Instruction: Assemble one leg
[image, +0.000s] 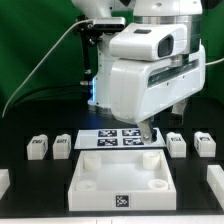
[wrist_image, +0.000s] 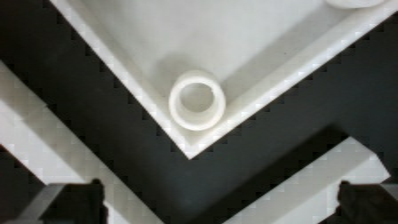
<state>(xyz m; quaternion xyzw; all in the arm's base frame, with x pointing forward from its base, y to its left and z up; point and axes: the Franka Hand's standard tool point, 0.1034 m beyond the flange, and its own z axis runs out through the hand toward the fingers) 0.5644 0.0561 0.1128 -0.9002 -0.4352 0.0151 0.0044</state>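
Note:
Four legs stand on the black table behind the big white square tray-like part (image: 85, 178). Two are on the exterior view's left (image: 37, 148) (image: 62, 145) and two on its right (image: 176, 144) (image: 203, 143). Each is a small white block with tag markers. My gripper (image: 148, 134) hangs over the tray's near right corner, apart from every leg. In the wrist view the gripper (wrist_image: 217, 205) is open and empty. Its dark fingertips (wrist_image: 71, 205) are spread wide above the corner's round socket (wrist_image: 196, 100). No leg shows in the wrist view.
The marker board (image: 112, 138) lies flat just behind the tray, partly hidden by the gripper. White objects are cut off at the left edge (image: 3, 181) and the right edge (image: 216, 180). The arm's bulky white body fills the upper middle.

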